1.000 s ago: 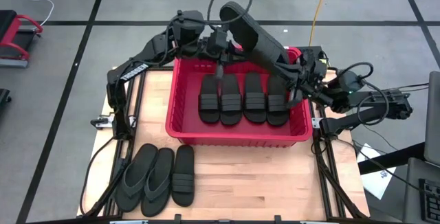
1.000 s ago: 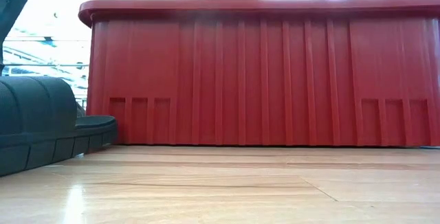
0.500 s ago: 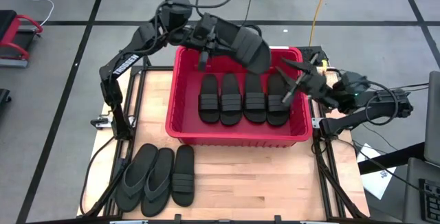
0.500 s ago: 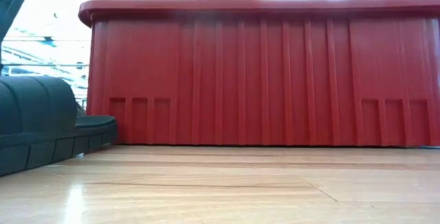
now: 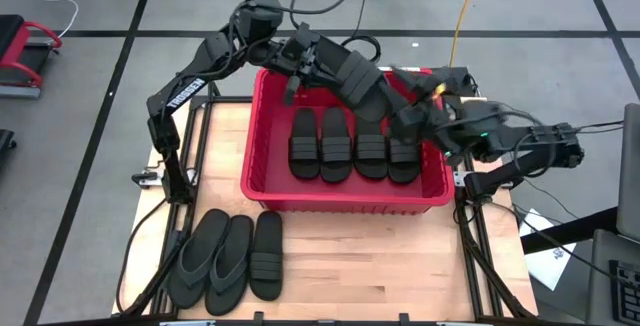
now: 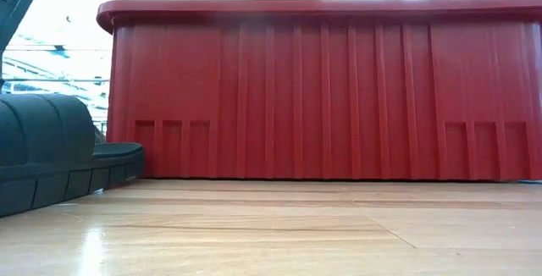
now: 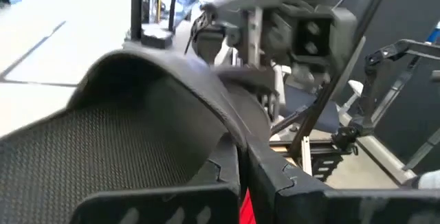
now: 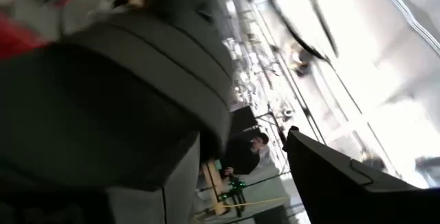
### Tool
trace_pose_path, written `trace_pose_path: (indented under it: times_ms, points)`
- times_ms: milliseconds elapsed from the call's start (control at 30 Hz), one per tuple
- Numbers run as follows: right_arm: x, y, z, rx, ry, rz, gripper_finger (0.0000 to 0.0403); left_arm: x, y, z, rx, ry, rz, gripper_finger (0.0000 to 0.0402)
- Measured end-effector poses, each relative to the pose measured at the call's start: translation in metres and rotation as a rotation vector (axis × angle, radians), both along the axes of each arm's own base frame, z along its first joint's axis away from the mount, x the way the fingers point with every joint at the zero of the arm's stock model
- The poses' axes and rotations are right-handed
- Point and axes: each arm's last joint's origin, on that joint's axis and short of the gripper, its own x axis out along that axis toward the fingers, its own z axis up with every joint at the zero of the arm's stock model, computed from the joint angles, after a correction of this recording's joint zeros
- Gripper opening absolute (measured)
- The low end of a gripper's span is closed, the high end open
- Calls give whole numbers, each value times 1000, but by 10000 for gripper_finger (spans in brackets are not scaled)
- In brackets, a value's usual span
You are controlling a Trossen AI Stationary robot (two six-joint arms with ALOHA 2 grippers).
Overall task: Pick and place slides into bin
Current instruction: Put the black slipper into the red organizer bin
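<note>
A red bin (image 5: 340, 204) stands mid-table with several black slides (image 5: 355, 144) lying side by side on its floor. Above the bin's far part another slide (image 5: 352, 74) hangs slanted, and my left gripper (image 5: 300, 64) is shut on it. My right gripper (image 5: 408, 118) stands open at this slide's lower right end. In the right wrist view the slide (image 8: 124, 93) fills the space by one finger (image 8: 179, 176). Three more slides (image 5: 225, 254) lie flat on the table's near left. My left gripper pinches the raised slide's sole edge (image 7: 230, 138) between its two fingers, at the slide's far left end. The fingers come from the table's far left. The slide hangs clear above the bin, slanting down toward the right. My right gripper is close against the slide's lower end; I cannot tell whether it touches.
The bin's tall ribbed wall (image 6: 322, 90) fills the low view, with one table slide (image 6: 51, 149) at its left. Bare wood lies near the table's front edge (image 5: 380, 266). Cables and frame rails run around the table.
My right gripper has opened and let go of the slide's right end, drawn back toward the right, then come back close to it. My left gripper has carried the slide down toward the bin and turned it, so it now hangs lower over the bin's far part.
</note>
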Motion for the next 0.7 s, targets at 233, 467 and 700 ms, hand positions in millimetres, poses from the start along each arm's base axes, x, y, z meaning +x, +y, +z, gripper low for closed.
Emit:
trace_pose_path:
  times_ms: [233, 467, 700]
  points:
    - [11, 1, -10, -30, 160, 9, 191, 0, 2, -2, -12, 8, -15, 0]
    - [12, -8, -13, -53, 213, -16, 188, -1, 1, -1, -62, 6, -73, 0]
    - [21, -20, -17, -80, 245, 65, 187, 0, -6, -1, -82, 9, -146, 0]
